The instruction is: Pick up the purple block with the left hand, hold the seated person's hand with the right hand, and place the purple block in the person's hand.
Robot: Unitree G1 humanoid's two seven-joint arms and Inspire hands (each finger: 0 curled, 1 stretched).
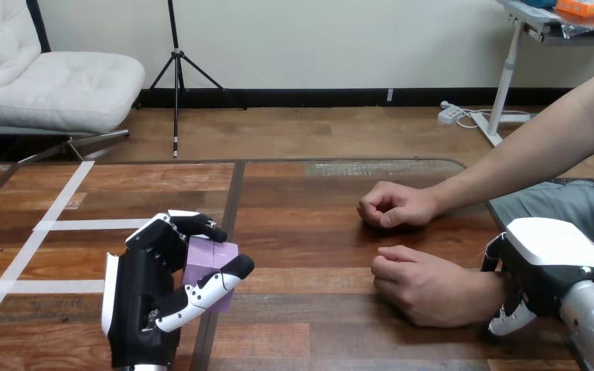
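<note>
Purple block: the purple block (210,259) is in the lower left of the frame; I cannot tell if it has left the wood.
Left hand: my left hand (143,309) is curled round it, fingers (193,224) hooked over the far edge and thumb (218,286) pressed on the near right corner.
Right hand: my right hand (545,259) sits at the lower right, against the wrist of the person's nearer hand (425,287). I cannot tell whether it has a grip there.
Person's hands: the nearer one is a loose fist, knuckles up. The farther hand (390,205) is fisted just above it.
Step in hand: holding the block still, I judge. I want the thumb squarer on a flat face, not the corner, before travelling right.
Caution: the receiving palm is closed, so I would wait for it to open.
Block facing: pale top face up, its edges turned slightly off the plank lines.
Long axis: unclear, as my hand covers its left side; what shows looks near cubic.
</note>
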